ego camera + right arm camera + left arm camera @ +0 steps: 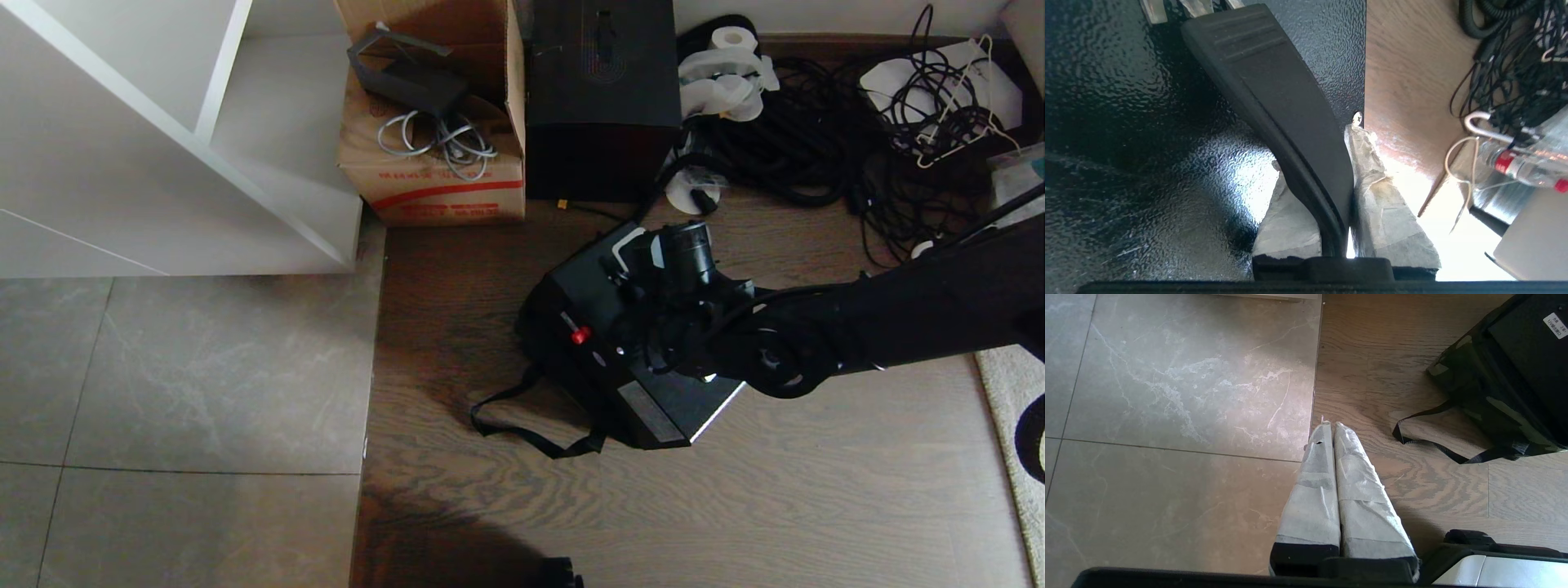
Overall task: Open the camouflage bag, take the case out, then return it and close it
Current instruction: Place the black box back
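The camouflage bag lies open on the wood floor, its black strap trailing toward me. The black case sits in the bag, tilted, with a white label on its face. My right gripper reaches over the case's far end. In the right wrist view it is shut on the case's black handle, a taped finger on each side, against the textured case wall. My left gripper is parked over the floor seam, shut and empty, with the bag and the case off to its side.
Behind the bag stand a taller black box and a cardboard box with cables. A tangle of black cables and a paper roll lie at the back right. A white shelf is at the left, a rug at the right edge.
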`<state>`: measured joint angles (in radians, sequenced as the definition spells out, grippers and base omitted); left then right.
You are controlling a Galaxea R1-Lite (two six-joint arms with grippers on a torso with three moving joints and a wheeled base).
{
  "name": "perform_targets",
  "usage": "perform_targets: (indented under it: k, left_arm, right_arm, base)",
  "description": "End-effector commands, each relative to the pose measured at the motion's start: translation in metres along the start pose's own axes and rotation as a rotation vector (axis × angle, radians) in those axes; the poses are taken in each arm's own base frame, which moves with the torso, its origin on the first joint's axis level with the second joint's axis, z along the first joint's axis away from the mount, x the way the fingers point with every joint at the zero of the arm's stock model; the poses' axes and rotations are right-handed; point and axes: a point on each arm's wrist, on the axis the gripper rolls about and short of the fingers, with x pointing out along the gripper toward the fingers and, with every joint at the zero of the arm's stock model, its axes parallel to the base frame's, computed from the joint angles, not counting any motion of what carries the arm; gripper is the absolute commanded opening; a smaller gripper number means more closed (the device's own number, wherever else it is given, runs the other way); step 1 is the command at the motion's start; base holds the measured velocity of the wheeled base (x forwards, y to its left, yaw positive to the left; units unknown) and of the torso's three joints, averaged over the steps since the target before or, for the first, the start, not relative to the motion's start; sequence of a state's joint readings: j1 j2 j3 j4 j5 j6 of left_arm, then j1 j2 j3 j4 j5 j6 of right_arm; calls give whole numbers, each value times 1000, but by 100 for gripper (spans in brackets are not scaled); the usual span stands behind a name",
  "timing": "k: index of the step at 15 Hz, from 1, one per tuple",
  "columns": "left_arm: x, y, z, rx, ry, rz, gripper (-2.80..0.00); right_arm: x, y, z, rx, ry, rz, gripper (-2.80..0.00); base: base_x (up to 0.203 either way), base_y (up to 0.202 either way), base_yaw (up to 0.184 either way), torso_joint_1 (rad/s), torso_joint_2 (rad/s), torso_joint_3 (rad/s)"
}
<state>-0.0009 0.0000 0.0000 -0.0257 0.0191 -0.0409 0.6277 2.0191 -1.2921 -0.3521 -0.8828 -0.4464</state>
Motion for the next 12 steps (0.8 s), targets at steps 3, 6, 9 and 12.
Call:
perform_targets:
  k: [3, 6, 9, 12]
  left_arm:
    - [1, 0, -3, 0, 9, 2, -280]
    - [1, 0, -2, 0, 8, 1, -280]
    - [1, 0, -2, 0, 9, 0, -280]
    - [1, 0, -2, 0, 9, 2, -280]
  right_arm:
    - [0, 2, -1, -27, 2, -1, -280]
    - [4, 7, -1, -35, 2, 6, -280]
    - [6, 11, -2, -49, 5, 10, -280]
    - [11, 17, -1, -50, -2, 6, -280]
  base:
    - [0, 0, 0, 0, 0, 0]
    - [0, 0, 0, 0, 0, 0]
    - [0, 0, 0, 0, 0, 0]
    - [0, 0, 0, 0, 0, 0]
